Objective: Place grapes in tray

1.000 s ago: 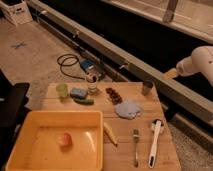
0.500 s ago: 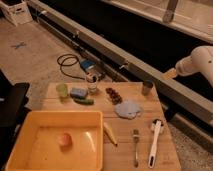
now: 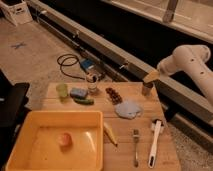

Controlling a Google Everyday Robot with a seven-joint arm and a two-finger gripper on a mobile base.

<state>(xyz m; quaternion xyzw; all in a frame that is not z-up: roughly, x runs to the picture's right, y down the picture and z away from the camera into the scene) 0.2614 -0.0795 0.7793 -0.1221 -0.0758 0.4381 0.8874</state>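
On the wooden table point(image 3: 125, 131) the grapes point(image 3: 114, 95) lie near the far middle, in plain view and outside the tray point(image 3: 60, 114). The tray sits at their 7 o'clock with 1 orange fruit point(image 3: 65, 139) inside. A green vegetable point(image 3: 84, 100) lies at 9 o'clock, just beyond the tray's far rim, with a blue sponge point(image 3: 78, 92) behind it. A glass point(image 3: 92, 84) stands at 10, a blue-grey cloth point(image 3: 128, 109) lies just beside at 5, and a small cup point(image 3: 146, 89) stands at 3. The bunch's long axis runs from 10 o'clock to 4 o'clock. The gripper point(image 3: 150, 76) hangs above the small cup at 2 o'clock, jaws apart, holding nothing.
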